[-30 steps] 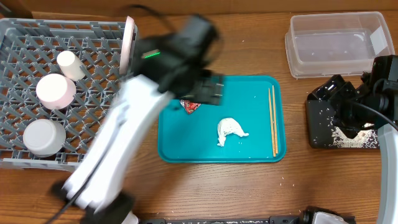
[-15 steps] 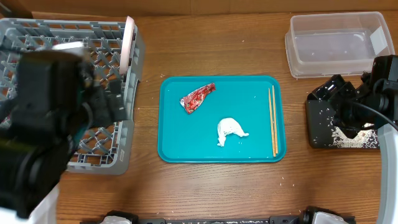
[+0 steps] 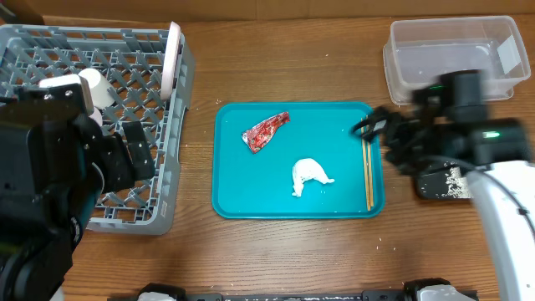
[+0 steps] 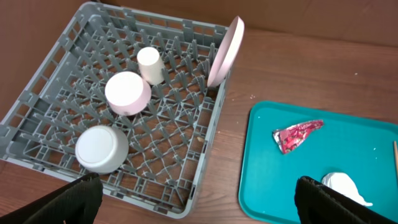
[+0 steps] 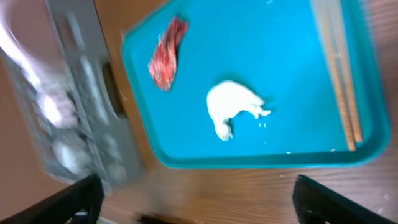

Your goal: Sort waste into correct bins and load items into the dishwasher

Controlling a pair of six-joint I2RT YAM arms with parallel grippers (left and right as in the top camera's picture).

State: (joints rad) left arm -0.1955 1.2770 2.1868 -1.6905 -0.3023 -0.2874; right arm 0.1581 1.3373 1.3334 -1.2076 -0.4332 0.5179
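Observation:
The red wrapper (image 3: 265, 132) and the white tissue wad (image 3: 309, 176) lie on the teal tray (image 3: 334, 121). Both also show in the left wrist view (image 4: 297, 134) (image 4: 345, 186) and, blurred, in the right wrist view (image 5: 165, 57) (image 5: 233, 106). The grey dish rack (image 3: 159, 109) (image 4: 186, 124) holds a white cup (image 4: 149, 64), two upturned round dishes (image 4: 127, 93) (image 4: 101, 148) and a plate with a pinkish back (image 4: 225, 51) on edge. My left gripper (image 4: 199, 202) is open and empty above the middle of the rack. My right gripper (image 3: 376, 132) (image 5: 199, 199) is open and empty, over the tray's right edge.
The clear tub (image 3: 451, 58) stands at the back right. A pair of chopsticks (image 3: 366, 163) lies along the tray's right side. A shallow black tray with white bits in it sits on the table right of the teal tray. My left arm (image 3: 50, 176) hides part of the rack from above.
My left arm has swung from over the tray back to the left, over the rack. My right arm has moved left from the table's right side to the tray's right edge.

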